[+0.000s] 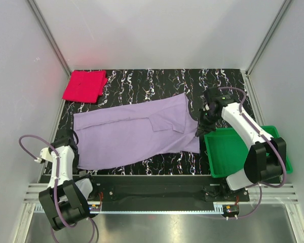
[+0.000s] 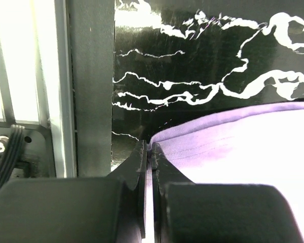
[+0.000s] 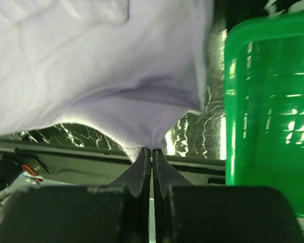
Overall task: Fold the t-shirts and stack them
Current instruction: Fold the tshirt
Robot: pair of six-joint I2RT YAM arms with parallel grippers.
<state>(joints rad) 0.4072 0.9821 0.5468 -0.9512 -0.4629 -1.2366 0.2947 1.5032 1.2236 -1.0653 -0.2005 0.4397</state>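
- Pinching the lavender t-shirt [image 1: 131, 134] at its near left edge, the left gripper [image 2: 148, 149] has its jaws pressed together on the hem
- the right gripper [image 3: 152, 151] is clamped on the opposite near corner, the cloth drawn to a point at its tips
- between the two grippers the lavender t-shirt lies spread on the black marbled table [image 1: 192, 81]
- the pink-red t-shirt [image 1: 84, 86], a folded square, sits well ahead of the left gripper, apart from the lavender one
- a green tray [image 3: 268, 101] stands just beside the right gripper, on its outer side
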